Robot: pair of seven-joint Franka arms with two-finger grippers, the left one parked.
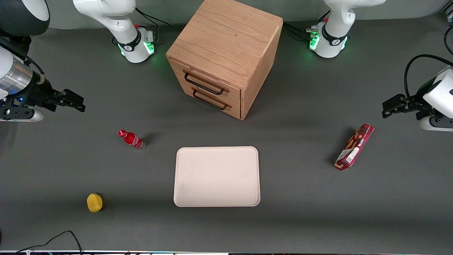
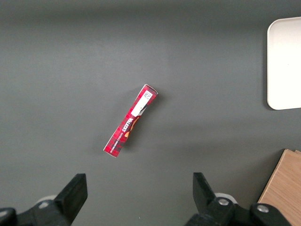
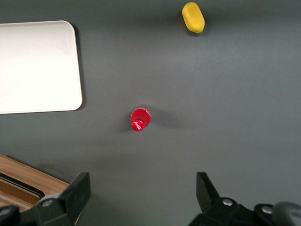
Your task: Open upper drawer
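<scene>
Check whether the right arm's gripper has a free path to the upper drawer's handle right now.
Probably yes. The gripper hangs open toward the working arm's end of the table, apart from the cabinet. Nothing stands between it and the upper drawer; the red bottle sits nearer the camera.

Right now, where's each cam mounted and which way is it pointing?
Front view: high, facing the robots, looking down at the table, cabinet with upper drawer shut, and tray; both arms show, the right arm's pincer hovering toward the working arm's end.
Right wrist view: looks straight down past its open pincer at the red bottle and yellow object.
Left wrist view: looks down at the snack box.
Shared: both wrist views catch the tray and a cabinet corner.
</scene>
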